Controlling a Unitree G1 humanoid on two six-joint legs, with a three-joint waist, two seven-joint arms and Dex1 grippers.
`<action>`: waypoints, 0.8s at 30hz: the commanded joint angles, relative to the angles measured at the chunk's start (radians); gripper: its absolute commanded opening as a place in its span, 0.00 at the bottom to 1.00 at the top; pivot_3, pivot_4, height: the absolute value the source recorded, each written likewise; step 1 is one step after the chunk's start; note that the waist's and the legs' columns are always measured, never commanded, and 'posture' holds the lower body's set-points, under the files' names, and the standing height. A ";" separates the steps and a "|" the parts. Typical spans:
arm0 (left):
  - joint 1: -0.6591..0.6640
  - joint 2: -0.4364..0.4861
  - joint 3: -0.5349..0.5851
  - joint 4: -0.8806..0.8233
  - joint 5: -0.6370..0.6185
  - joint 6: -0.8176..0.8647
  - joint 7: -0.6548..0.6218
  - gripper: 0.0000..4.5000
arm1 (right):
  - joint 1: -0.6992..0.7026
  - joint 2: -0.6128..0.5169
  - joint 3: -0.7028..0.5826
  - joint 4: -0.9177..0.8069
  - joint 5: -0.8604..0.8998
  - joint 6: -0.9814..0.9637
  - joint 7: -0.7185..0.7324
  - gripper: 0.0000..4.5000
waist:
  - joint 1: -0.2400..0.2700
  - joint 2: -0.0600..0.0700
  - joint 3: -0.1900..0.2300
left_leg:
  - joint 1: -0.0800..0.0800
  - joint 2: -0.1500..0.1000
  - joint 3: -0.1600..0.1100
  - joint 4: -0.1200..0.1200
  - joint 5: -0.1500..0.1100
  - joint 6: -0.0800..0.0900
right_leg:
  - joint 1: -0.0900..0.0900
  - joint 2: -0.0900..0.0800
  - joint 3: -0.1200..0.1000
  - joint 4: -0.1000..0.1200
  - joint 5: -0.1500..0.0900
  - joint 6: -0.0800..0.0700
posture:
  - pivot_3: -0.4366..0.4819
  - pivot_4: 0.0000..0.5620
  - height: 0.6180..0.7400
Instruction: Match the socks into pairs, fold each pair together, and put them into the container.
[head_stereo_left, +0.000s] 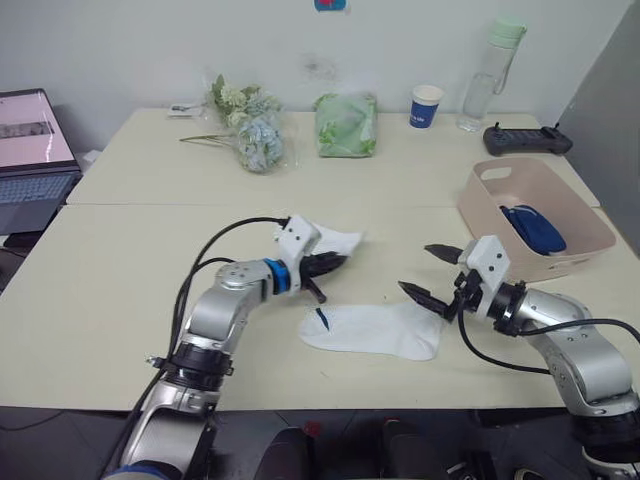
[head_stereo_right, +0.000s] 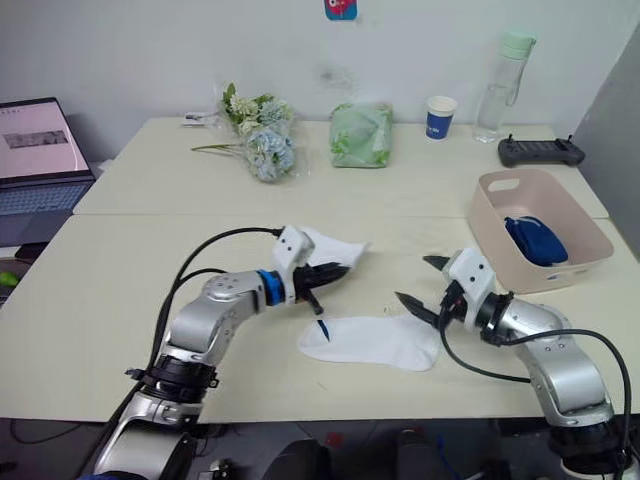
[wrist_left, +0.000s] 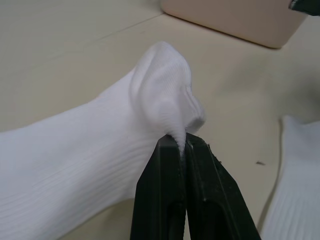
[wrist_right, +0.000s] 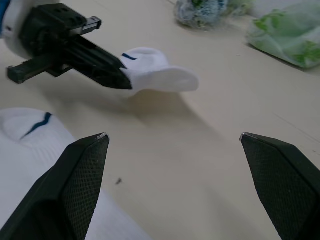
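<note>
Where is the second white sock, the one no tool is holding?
The loose white sock lies flat on the table near its front edge, between the left tool, which pinches the other white sock, and the open right tool.

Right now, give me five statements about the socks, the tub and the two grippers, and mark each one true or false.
1. The left gripper is shut on a white sock. True.
2. The right gripper is clamped on the second white sock. False: its fingers are open and hold nothing; that sock lies flat on the table.
3. The pink tub holds dark navy socks. True.
4. The pink tub sits on the robot's left side. False: it sits on the right, beyond the right gripper.
5. The paper cup stands inside the tub. False: it stands on the far table, apart from the tub.
</note>
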 joint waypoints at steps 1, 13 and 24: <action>-0.061 -0.074 -0.057 0.030 0.019 0.016 0.034 0.00 | -0.019 -0.031 -0.044 0.038 -0.040 -0.073 -0.006 1.00 | 0.000 0.000 0.000 | 0.000 0.000 0.000 0.000 0.000 0.000 | 0.000 0.000 0.000 0.000 0.000 0.000 | 0.48 0.27 1.00; -0.129 -0.130 -0.068 0.077 0.020 -0.022 -0.009 0.56 | -0.029 -0.040 -0.002 0.087 -0.122 -0.132 -0.012 1.00 | -0.009 0.000 0.000 | 0.000 0.000 0.001 0.000 0.001 -0.002 | 0.000 0.001 0.001 0.000 0.000 0.000 | 0.48 0.27 1.00; -0.120 0.210 -0.015 0.278 0.176 -0.499 -0.139 1.00 | -0.185 -0.029 0.218 0.194 -0.273 -0.230 0.091 1.00 | -0.012 0.000 0.000 | 0.001 0.000 0.001 -0.001 0.002 -0.003 | 0.000 0.001 0.000 0.000 0.000 0.000 | 0.48 0.27 1.00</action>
